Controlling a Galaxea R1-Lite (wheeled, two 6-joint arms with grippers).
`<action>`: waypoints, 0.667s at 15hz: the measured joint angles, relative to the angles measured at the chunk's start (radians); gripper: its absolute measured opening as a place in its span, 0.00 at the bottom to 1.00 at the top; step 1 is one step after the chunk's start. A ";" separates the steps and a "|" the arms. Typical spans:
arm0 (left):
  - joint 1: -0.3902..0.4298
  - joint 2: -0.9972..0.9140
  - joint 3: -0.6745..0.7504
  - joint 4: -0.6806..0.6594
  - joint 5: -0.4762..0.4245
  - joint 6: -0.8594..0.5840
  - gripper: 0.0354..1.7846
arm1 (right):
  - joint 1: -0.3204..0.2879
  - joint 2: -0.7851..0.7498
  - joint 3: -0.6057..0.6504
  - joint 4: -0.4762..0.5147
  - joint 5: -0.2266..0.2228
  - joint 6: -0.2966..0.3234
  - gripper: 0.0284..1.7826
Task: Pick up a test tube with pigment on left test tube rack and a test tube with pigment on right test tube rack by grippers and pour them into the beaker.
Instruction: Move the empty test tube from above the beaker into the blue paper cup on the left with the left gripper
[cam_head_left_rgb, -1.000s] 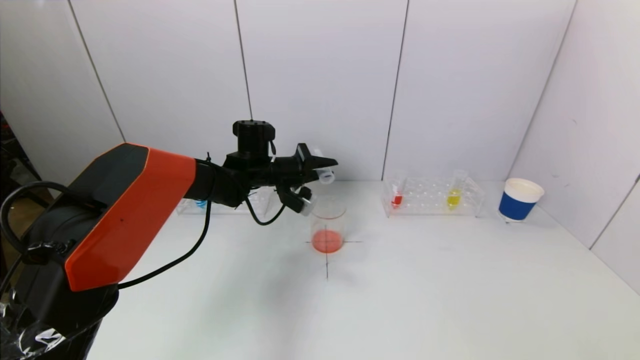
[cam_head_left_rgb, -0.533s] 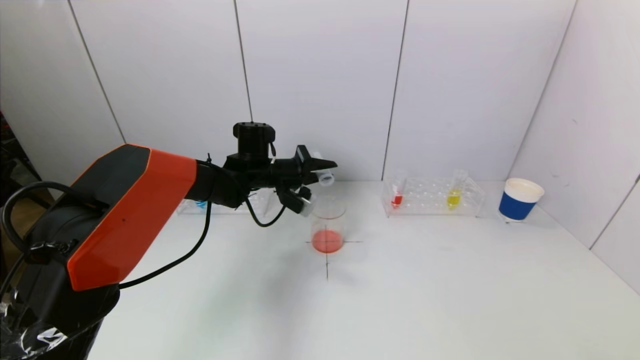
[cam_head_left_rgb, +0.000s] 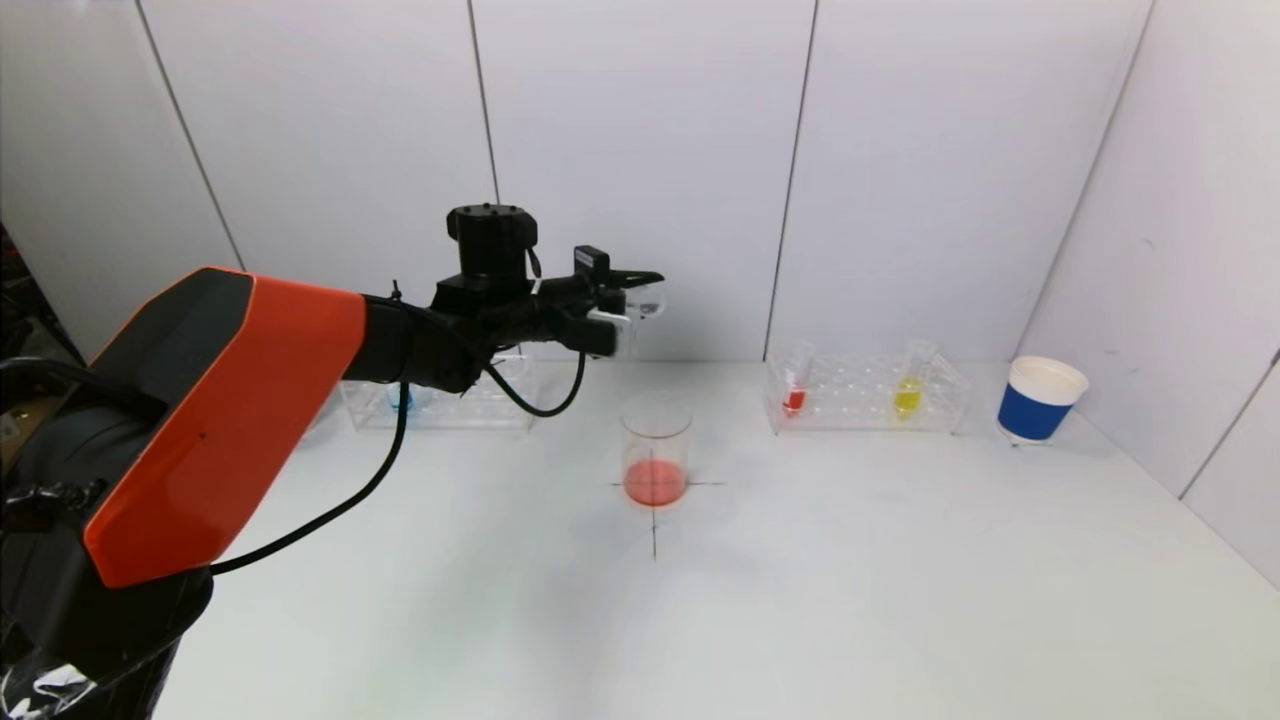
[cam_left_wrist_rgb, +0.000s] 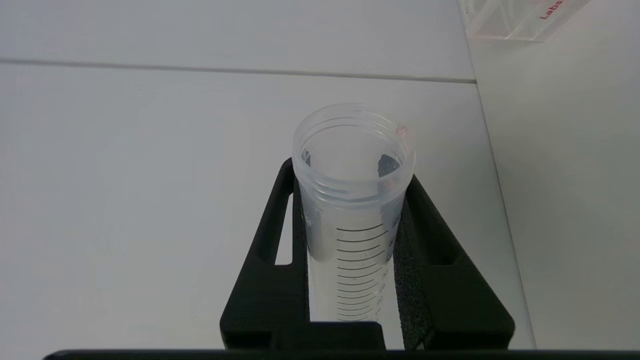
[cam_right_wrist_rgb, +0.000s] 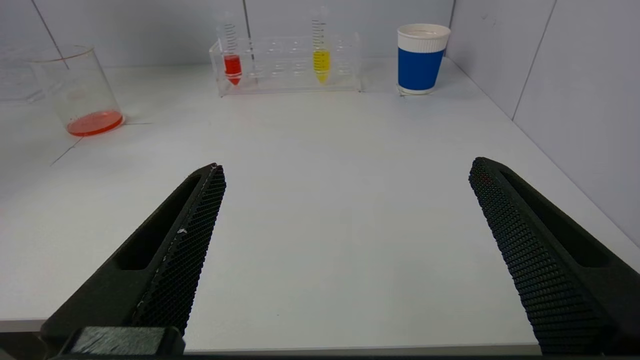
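Now red liquid in beaker (cam_head_left_rgb: 656, 450), clamped tube (cam_left_wrist_rgb: 352, 200) empty.

Two clear plastic test tube racks (cam_head_left_rgb: 440, 405) (cam_head_left_rgb: 866, 395) stand along the desk's far edge. Four test tubes: one red-filled (cam_head_left_rgb: 795, 385), one yellow-filled (cam_head_left_rgb: 909, 385), one blue-filled (cam_head_left_rgb: 401, 398), one empty (cam_left_wrist_rgb: 352, 200). One glass beaker (cam_head_left_rgb: 656, 450). One blue paper cup (cam_head_left_rgb: 1038, 398).

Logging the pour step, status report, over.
Left hand shut on emptied test tube, raised behind beaker. Red pigment in beaker. Right hand open, well above table, right rack untouched. Nothing in the way.
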 joint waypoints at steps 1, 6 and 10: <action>0.000 -0.014 -0.004 0.003 0.048 -0.048 0.26 | 0.000 0.000 0.000 0.000 0.000 0.000 0.99; 0.004 -0.095 -0.133 0.138 0.334 -0.316 0.26 | 0.000 0.000 0.000 0.000 0.000 0.000 0.99; 0.012 -0.194 -0.160 0.343 0.487 -0.545 0.26 | 0.000 0.000 0.000 0.000 0.000 0.000 0.99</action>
